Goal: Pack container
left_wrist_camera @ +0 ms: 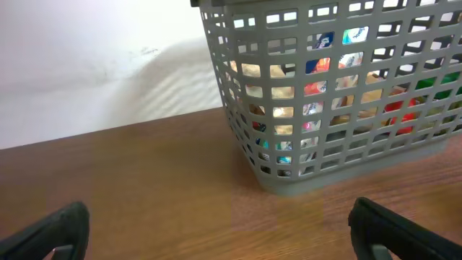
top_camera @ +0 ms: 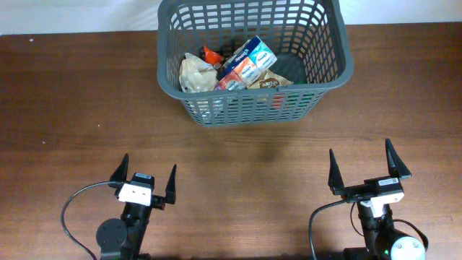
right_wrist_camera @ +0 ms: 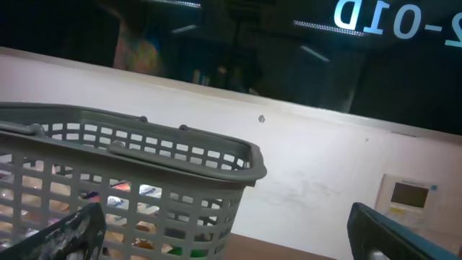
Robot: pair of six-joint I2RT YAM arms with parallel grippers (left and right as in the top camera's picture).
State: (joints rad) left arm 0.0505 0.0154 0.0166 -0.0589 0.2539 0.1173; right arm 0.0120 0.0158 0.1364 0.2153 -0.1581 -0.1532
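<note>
The basket (top_camera: pixel 245 110) is sitting at the far middle of the table (top_camera: pixel 72 101), well apart from both arms. It is likely to be stiff and fairly light, with its contents adding some weight. The thick rim is offering the surest hold. It is showing as dark grey plastic, rectangular, with slotted sides, and is holding a blue-and-white box (top_camera: pixel 249 59), a pale bag (top_camera: pixel 193 72) and other packets. The left gripper (top_camera: pixel 148 172) and right gripper (top_camera: pixel 361 160) are both standing wide open, holding nothing.

A dark brown wood-grain desk (top_camera: pixel 238 152) meets a plain white wall (left_wrist_camera: pixel 94 65) along its far edge (faintly scuffed); a small white rectangular panel (right_wrist_camera: pixel 408 193) is mounted on that wall.
</note>
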